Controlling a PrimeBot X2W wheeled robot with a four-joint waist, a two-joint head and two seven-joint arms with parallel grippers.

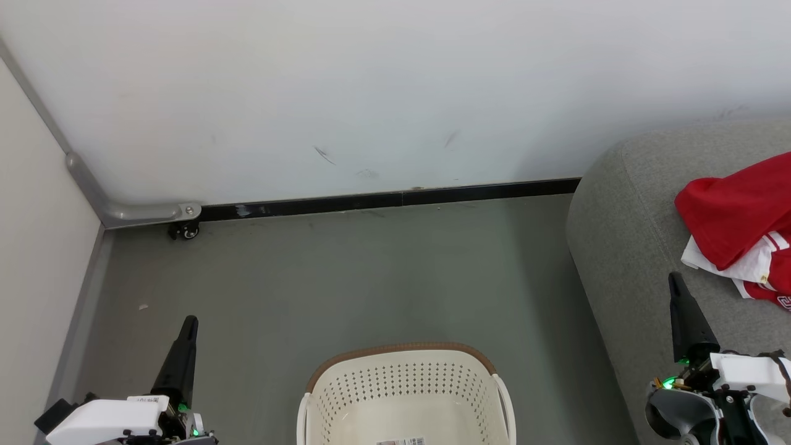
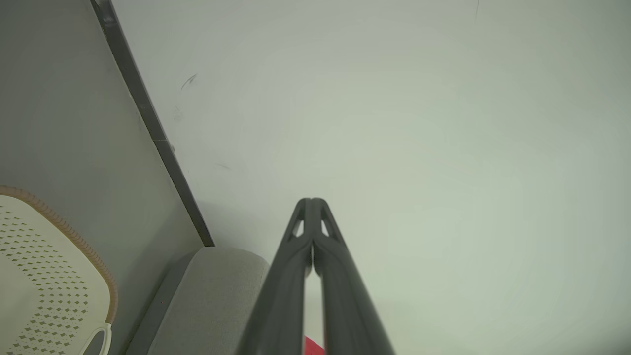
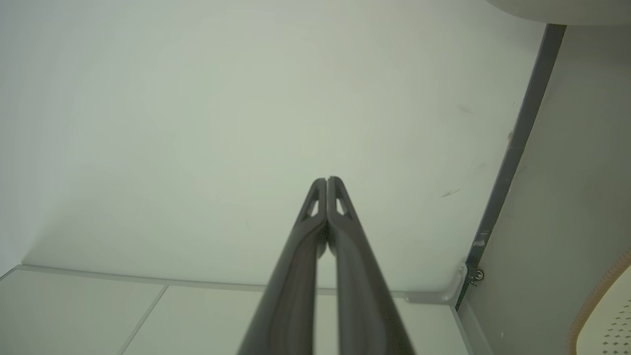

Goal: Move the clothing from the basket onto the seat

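Note:
The red clothing (image 1: 738,222) with white trim lies heaped on the grey seat (image 1: 624,247) at the right edge of the head view; a red sliver of clothing (image 2: 311,346) peeks out low in the left wrist view. The cream basket (image 1: 405,395) with a brown rim stands on the floor at bottom centre, and the part of its inside that I see holds nothing. My left gripper (image 1: 190,321) is shut and holds nothing, left of the basket. My right gripper (image 1: 673,278) is shut and holds nothing, over the seat's front, just left of the clothing.
A white wall with a black baseboard (image 1: 395,199) runs across the back. A grey rail bracket with a small caster (image 1: 184,230) sits at the left corner. Grey floor (image 1: 346,278) spreads between wall, basket and seat. A pale panel (image 1: 31,247) closes the left side.

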